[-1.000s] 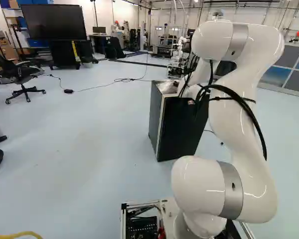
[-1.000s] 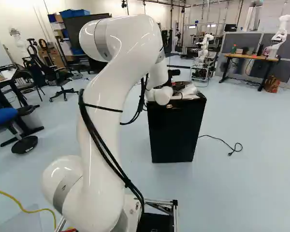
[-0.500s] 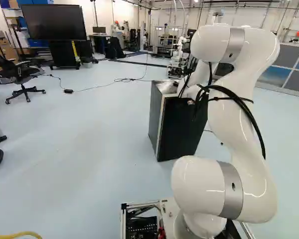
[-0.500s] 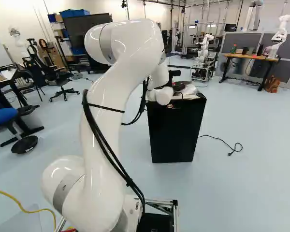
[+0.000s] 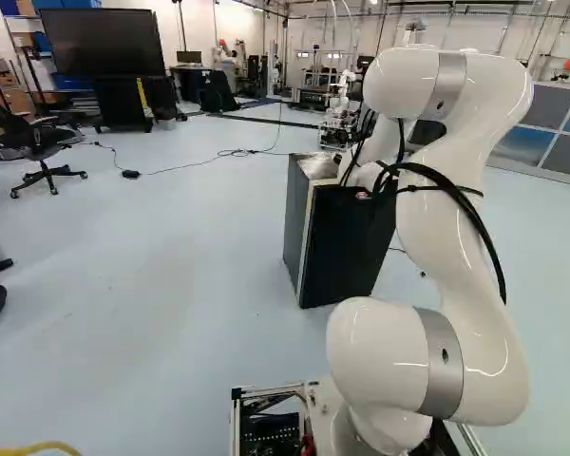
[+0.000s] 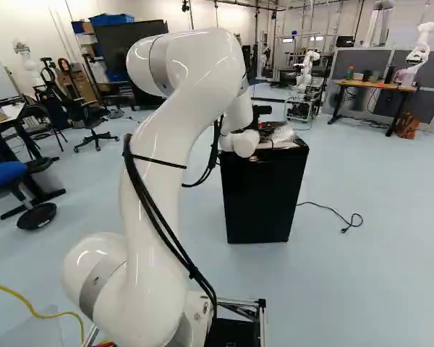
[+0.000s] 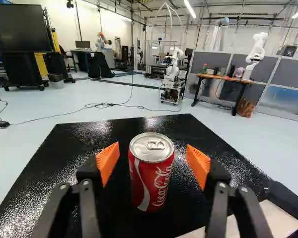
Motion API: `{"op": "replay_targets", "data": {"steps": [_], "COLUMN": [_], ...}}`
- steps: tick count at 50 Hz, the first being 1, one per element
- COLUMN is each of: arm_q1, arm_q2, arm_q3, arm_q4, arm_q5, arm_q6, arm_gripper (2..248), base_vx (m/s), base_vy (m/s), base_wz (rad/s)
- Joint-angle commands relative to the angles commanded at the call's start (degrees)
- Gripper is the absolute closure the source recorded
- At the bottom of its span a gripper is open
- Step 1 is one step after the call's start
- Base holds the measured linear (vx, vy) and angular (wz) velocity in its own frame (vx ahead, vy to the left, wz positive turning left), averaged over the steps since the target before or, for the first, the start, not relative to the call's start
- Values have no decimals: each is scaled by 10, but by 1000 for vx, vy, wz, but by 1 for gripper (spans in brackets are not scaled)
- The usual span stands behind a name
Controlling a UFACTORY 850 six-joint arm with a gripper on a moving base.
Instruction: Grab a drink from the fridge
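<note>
Over the top of the black fridge [image 6: 264, 199], my gripper [image 6: 265, 130] is partly hidden by the wrist. A red drink can [image 7: 151, 173] with a silver lid stands upright on the glossy black fridge top [image 7: 69, 153]. In the wrist view the gripper [image 7: 153, 161] stands open around the can, one orange pad to each side. Black surface shows between the can and both pads, so neither touches it. The left base view shows the fridge's closed-looking dark front, with the arm hiding the can.
A pale sheet [image 7: 275, 218] lies under one finger at the fridge top's edge. A cord [image 6: 329, 208] trails over the floor beside the fridge. Another robot [image 7: 256, 52] stands by a desk [image 7: 223, 78]; another robot [image 7: 174, 67] stands farther off.
The upper arm shifted slightly forward and down during the first half second, then stayed almost still. The base and fridge have not moved.
</note>
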Motion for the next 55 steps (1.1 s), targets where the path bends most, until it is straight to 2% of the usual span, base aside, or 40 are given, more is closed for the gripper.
{"op": "replay_targets", "data": {"steps": [1, 6, 7, 11, 12, 55], "arm_q1": [0, 0, 0, 0, 0, 0], "arm_q2": [0, 0, 0, 1, 1, 42], "arm_q3": [0, 0, 0, 0, 0, 0], "arm_q4": [0, 0, 0, 0, 0, 0], "arm_q5": [0, 0, 0, 0, 0, 0], "arm_q6": [0, 0, 0, 0, 0, 0], "arm_gripper": [76, 76, 115, 115, 150, 151], "base_vx": [0, 0, 0, 0, 0, 0], "base_vy": [0, 0, 0, 0, 0, 0], "base_wz": [0, 0, 0, 0, 0, 0]}}
